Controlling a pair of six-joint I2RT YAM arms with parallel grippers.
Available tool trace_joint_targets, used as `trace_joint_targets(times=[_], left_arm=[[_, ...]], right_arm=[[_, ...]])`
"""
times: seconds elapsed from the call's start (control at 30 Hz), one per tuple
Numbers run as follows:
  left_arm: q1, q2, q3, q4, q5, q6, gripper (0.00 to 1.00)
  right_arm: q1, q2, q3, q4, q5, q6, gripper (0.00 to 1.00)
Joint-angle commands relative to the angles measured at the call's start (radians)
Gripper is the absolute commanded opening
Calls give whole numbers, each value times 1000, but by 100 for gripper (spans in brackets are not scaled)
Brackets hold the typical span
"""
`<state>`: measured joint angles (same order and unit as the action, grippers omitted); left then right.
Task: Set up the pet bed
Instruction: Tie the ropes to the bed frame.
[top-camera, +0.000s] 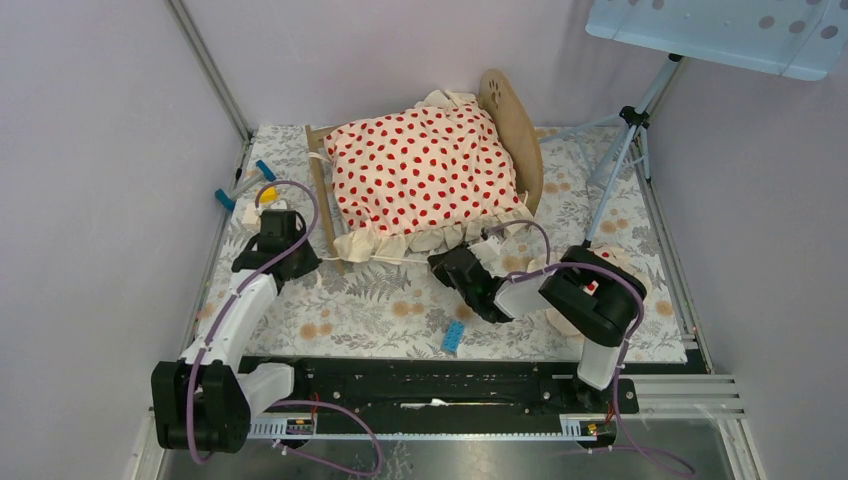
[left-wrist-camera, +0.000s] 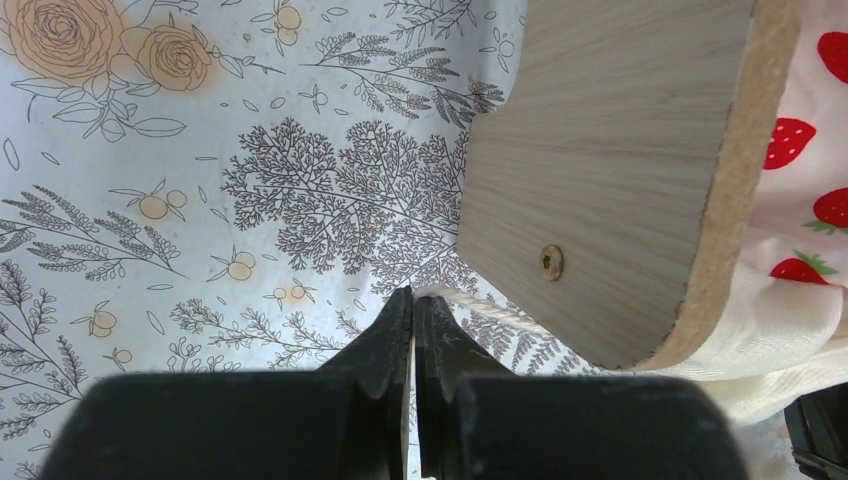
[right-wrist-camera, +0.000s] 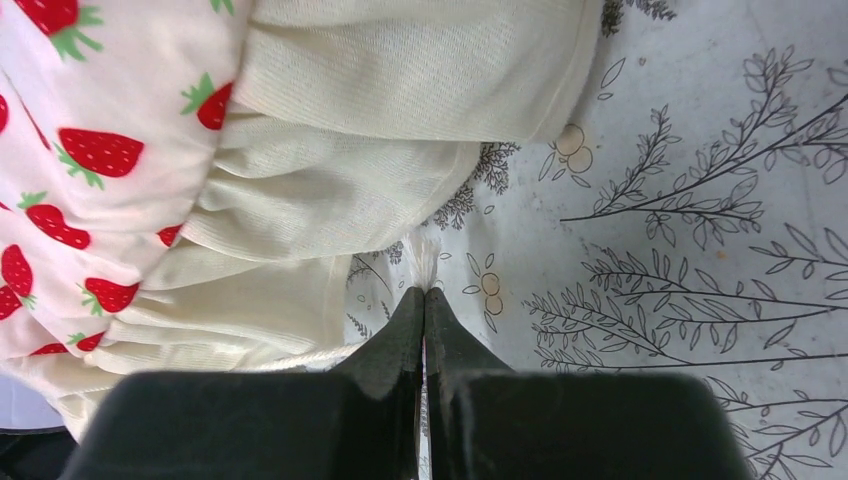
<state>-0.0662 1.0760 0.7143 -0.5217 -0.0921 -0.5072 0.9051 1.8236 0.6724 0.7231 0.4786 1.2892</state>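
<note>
The pet bed (top-camera: 516, 128) stands at the back middle of the table. A cream blanket (top-camera: 425, 170) with red spots covers it and hides the mattress. My left gripper (top-camera: 305, 265) is by the bed's near-left corner. In the left wrist view the left gripper (left-wrist-camera: 413, 296) is shut on a thin cream cord (left-wrist-camera: 490, 308) that runs under the wooden end board (left-wrist-camera: 600, 170). My right gripper (top-camera: 440, 264) is at the blanket's front right ruffle. Its wrist view shows the right gripper (right-wrist-camera: 424, 292) shut on a frayed cord end (right-wrist-camera: 422, 262) beside the ruffle (right-wrist-camera: 330, 200).
A small red-dotted pillow (top-camera: 632, 272) lies on the leaf-print cloth (top-camera: 380, 300), partly under the right arm. A blue brick (top-camera: 453, 337) lies near the front edge. Blue and yellow bits (top-camera: 245, 190) sit at the left wall. A tripod (top-camera: 625, 150) stands at the back right.
</note>
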Motion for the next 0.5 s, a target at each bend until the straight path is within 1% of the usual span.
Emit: trace_joint_targets(times=[0.0,0.1,0.33,0.43,0.47], left_arm=[[75,4,68,35,-38,56,0],[113,4,74,35,-18,72,0],[144,1,58,43,9,88,0],[149,-5,49,43,28,87,0],[150,-6,44,44,59,87,0]], right_arm=[[-43,-42,-35,-119,128,-4,0],[-57,-50,-48,-129,139,0,0],[-79,-67,-78,-146,155,10,0],[-83,-69,-87,-130,143,-14,0],[-83,-69,-93,-101,130,-43,0]])
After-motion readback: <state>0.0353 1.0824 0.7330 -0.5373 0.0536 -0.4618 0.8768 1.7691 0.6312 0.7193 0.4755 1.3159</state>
